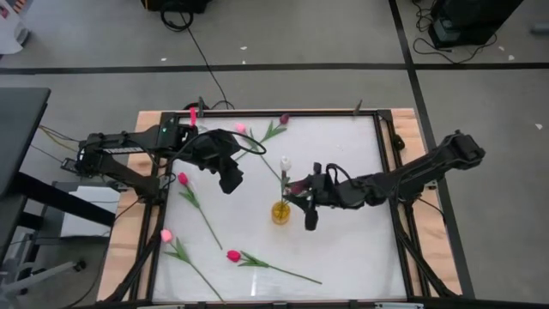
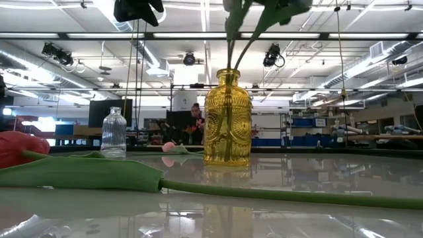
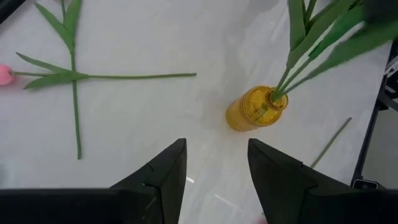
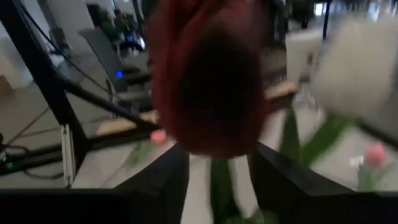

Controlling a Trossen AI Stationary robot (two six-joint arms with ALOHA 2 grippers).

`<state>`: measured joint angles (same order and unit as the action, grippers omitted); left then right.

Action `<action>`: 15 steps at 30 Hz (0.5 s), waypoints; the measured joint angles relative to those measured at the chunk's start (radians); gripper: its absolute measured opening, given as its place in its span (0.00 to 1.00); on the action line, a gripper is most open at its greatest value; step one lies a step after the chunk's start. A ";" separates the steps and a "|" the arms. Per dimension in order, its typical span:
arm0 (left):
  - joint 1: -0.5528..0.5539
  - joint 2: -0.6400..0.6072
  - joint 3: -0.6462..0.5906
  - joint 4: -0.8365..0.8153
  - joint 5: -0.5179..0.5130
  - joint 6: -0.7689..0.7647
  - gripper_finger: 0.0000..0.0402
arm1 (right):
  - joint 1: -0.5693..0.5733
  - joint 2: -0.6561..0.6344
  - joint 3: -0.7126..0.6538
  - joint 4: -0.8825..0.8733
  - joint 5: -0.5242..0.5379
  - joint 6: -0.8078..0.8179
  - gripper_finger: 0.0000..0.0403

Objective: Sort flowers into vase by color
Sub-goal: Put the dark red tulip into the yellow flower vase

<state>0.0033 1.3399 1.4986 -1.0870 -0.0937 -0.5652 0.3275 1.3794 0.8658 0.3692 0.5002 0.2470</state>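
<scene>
A yellow glass vase (image 1: 280, 212) (image 2: 227, 119) (image 3: 255, 109) stands mid-table with two tulips upright in it: a white one (image 1: 285, 162) (image 4: 360, 68) and a dark red one (image 1: 298, 184) (image 4: 205, 81). My right gripper (image 1: 300, 193) (image 4: 217, 162) is open just right of the vase, high up. Its fingers stand on either side of the dark red tulip's stem (image 4: 221, 180), just below the head. My left gripper (image 1: 232, 182) (image 3: 214, 155) hovers open, left of the vase and above the table.
Loose tulips lie on the table: pink (image 1: 241, 128) and purple (image 1: 284, 120) near the far edge, red (image 1: 182, 178) and pink (image 1: 165, 234) at the left, red (image 1: 232, 256) (image 2: 20, 149) near the front. A clear glass bottle (image 2: 114, 132) stands behind.
</scene>
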 joint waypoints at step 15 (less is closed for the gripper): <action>0.000 0.000 0.000 0.011 -0.001 -0.042 0.44 | -0.006 -0.176 0.108 -0.137 -0.150 -0.069 0.50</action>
<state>0.0036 1.3399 1.4986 -1.0765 -0.0944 -0.6070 0.3215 1.2034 0.9739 0.2319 0.3504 0.1781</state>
